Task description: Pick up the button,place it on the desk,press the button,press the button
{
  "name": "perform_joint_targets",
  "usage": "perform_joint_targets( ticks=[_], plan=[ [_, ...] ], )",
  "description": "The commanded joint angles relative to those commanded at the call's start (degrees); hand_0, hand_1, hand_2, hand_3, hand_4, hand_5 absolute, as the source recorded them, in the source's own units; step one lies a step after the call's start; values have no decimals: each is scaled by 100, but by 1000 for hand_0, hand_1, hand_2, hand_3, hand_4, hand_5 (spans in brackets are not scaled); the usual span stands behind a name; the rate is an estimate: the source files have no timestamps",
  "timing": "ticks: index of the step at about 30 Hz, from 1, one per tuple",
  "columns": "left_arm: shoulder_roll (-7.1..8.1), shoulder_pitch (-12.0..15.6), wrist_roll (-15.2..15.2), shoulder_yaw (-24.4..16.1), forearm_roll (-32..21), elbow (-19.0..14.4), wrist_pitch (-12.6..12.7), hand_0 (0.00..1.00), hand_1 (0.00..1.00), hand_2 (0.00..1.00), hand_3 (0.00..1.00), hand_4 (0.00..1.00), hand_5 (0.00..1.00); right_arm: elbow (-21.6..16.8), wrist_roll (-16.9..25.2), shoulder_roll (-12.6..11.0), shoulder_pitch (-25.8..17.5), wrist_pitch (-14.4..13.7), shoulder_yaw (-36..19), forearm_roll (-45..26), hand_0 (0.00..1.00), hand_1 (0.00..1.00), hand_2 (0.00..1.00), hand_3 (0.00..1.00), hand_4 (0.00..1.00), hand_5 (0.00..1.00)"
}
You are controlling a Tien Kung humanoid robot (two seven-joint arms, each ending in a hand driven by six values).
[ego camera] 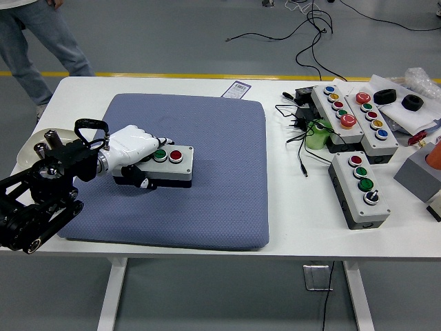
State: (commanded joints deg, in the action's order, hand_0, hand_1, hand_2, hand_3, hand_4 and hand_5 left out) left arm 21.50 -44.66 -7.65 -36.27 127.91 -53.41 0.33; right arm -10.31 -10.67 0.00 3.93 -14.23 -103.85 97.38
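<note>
The left hand (134, 148) is closed around the left end of the button box (165, 164), which lies on the blue mat (220, 179). Far to the right of the hand, more button boxes (358, 187) stand on the white table (289, 227).

A blue-grey mat (220, 186) covered the left and middle of the white table (289, 227). On the right lay three grey control boxes (360, 187) with coloured buttons, a green object (317, 134) among tangled black cables (296, 124), and two black rings (400, 98) on white sheets. A printed card (238, 89) sat at the mat's far edge, and a person's legs (34, 41) stood beyond the far left corner
</note>
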Motion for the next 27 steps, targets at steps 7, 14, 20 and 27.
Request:
perform_joint_targets(
  ticks=[7,14,20,27],
  plan=[
    [6,26,-32,-85,-336,-47,31,888,937,998,998,972,318,0,-4,0,-5,3,14,-6,525,649,697,618,314,138],
    [18,128,84,-331,-634,-187,-45,998,998,998,998,998,391,0,-5,0,-17,2,17,-16,526,650,697,617,313,138],
    [62,386,144,-805,-798,-636,-51,998,998,998,998,998,403,0,-3,0,-28,3,-18,12,526,651,697,617,313,139],
    [294,1104,464,-2002,-929,-2053,200,733,811,882,995,917,623,0,13,0,-42,-1,-73,15,526,650,697,617,312,140]
  ],
)
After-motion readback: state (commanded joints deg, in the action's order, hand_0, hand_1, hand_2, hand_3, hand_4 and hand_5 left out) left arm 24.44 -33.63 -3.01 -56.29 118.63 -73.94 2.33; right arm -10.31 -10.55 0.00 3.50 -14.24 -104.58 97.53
